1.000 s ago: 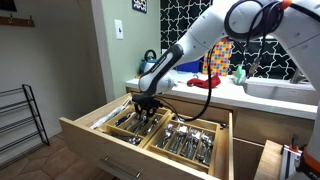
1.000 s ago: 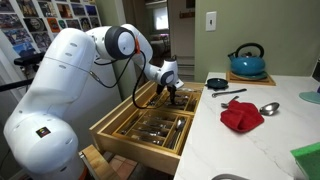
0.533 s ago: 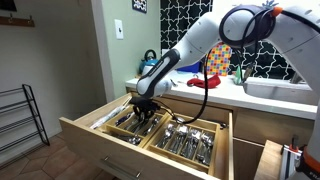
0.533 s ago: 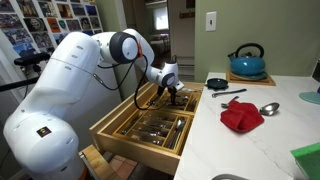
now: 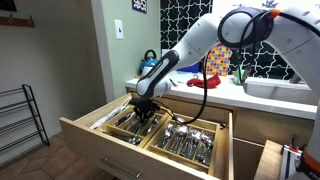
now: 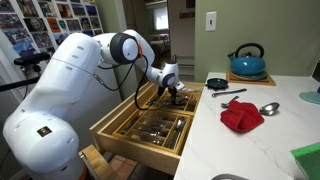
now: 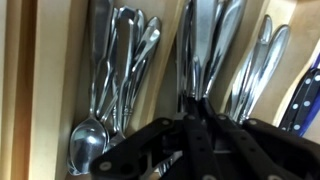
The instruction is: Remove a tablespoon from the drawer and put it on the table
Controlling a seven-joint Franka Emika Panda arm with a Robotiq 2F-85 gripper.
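In an exterior view, the white table (image 5: 275, 102) ran below a patterned backsplash, and the drawer (image 5: 100, 146) stood open with the gripper (image 5: 143, 113) down among its cutlery. In an exterior view, a red cloth (image 6: 241, 116) lay near the table's drawer-side edge. In the wrist view, silver handles lay in the drawer just ahead of the fingers (image 7: 192, 140); whether the fingers gripped anything could not be told.

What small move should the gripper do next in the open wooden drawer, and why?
Probably close the black gripper on the silver handles just ahead of it: it sits low in the light-wood drawer among cutlery, and I cannot tell that it grips anything.
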